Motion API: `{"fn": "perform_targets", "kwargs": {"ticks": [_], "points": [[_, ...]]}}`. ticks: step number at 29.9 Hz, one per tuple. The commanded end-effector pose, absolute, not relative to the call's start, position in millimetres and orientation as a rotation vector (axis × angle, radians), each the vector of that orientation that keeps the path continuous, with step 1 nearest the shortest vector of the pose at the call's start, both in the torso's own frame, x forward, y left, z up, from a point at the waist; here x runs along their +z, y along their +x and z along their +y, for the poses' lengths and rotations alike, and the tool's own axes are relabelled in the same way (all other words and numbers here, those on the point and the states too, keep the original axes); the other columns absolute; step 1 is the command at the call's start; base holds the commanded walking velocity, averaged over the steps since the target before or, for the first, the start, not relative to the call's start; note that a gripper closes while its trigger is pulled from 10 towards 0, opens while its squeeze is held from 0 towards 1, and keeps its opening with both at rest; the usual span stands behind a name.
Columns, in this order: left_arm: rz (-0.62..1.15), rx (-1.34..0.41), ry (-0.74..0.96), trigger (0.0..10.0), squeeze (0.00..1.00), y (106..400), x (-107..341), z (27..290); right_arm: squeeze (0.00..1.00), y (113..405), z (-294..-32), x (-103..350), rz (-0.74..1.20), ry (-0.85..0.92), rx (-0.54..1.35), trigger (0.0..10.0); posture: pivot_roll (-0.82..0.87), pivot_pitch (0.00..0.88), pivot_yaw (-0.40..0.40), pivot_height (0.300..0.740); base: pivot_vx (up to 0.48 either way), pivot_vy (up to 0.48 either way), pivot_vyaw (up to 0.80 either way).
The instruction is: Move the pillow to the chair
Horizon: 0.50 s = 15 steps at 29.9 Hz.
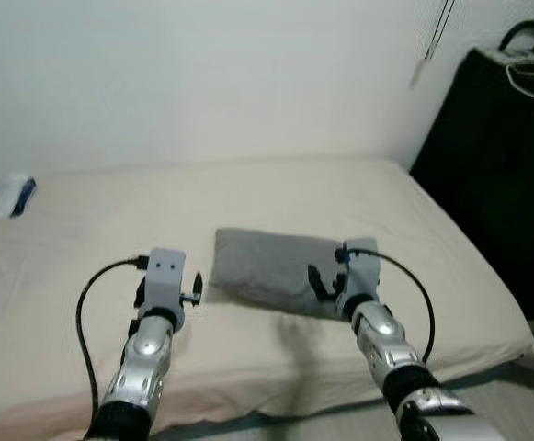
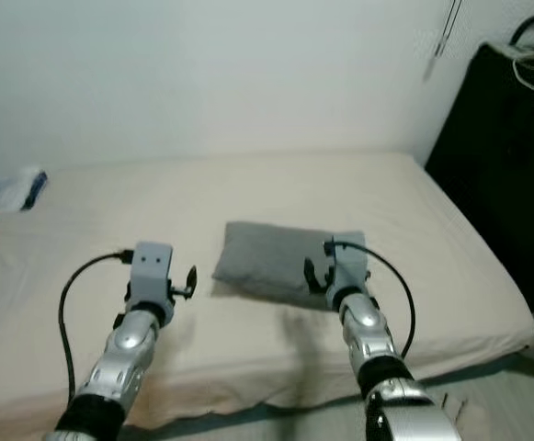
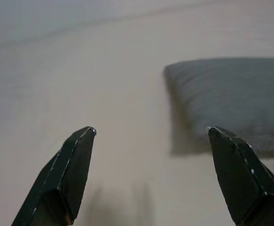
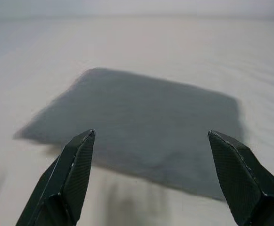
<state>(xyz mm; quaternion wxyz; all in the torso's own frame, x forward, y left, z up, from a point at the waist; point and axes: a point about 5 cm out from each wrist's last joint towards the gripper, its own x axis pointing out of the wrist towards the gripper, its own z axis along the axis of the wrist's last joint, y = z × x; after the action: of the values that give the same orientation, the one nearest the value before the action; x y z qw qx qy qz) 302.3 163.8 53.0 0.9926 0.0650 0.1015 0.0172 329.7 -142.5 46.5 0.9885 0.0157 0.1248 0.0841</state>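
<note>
A grey pillow (image 1: 268,266) lies flat on the cream bed (image 1: 110,220), near its front edge. My left gripper (image 3: 151,132) hovers over the sheet just left of the pillow's left end (image 3: 231,94), open wide with nothing between its fingers. My right gripper (image 4: 151,133) hangs over the pillow's near right part (image 4: 146,117), also open wide and empty. In the left eye view, the left wrist (image 1: 165,274) and the right wrist (image 1: 357,268) flank the pillow.
A tall black piece of furniture (image 1: 496,156) with a white cable on top stands right of the bed. A white and blue packet (image 1: 5,195) lies at the bed's far left. A white wall (image 1: 211,73) backs the bed. The bed's front edge (image 1: 276,404) is close below my arms.
</note>
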Motion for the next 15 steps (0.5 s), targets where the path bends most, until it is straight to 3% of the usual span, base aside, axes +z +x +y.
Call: {"fn": "perform_targets", "kwargs": {"ticks": [1, 15], "points": [[0.220, 0.044, 0.137, 10.0, 0.00, 300.5, 50.1, 164.4, 0.00, 329.0, -145.6, 45.2, 0.257, 0.027, 0.164, 10.0, 0.00, 0.000, -0.061, 0.740, 0.000, 0.000, 0.00], [0.221, 0.078, 0.117, 10.0, 0.00, 300.6, 49.7, 167.0, 0.00, 332.4, -146.7, 49.5, 0.244, 0.035, 0.165, 10.0, 0.00, 0.000, -0.065, 0.740, 0.000, 0.000, 0.00]]}}
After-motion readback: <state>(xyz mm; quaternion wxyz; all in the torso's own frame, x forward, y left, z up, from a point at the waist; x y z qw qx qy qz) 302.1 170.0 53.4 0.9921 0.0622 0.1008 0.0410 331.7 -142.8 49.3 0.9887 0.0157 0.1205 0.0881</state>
